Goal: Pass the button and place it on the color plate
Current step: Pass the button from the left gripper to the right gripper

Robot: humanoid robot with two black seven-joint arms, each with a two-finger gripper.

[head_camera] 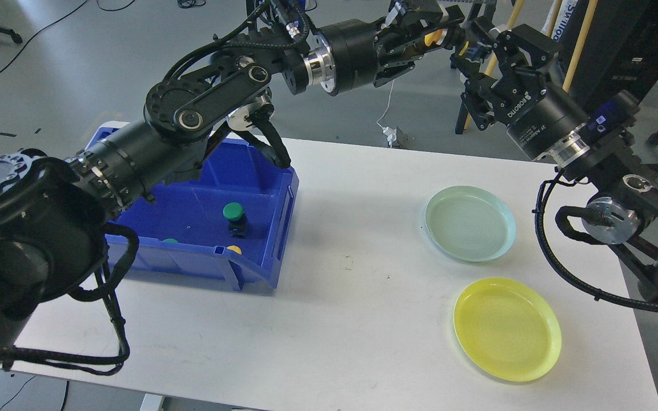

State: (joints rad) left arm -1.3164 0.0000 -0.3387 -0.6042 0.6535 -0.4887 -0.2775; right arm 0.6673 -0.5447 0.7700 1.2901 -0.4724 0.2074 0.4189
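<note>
Handover under way at twelve o'clock; both plates bare.

You have the left gripper (440,35) clamped on a yellow button (434,37), meeting the right gripper (473,48), whose finger spread you cannot tell; placing remains; the yellow plate (507,329) at five o'clock and green plate (470,223) hold nothing; the blue bin (260,182) at nine o'clock keeps a green button (233,212) and others.

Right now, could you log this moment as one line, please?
handover | left tool: yellow button | right tool: meeting | yellow plate: bare
</note>
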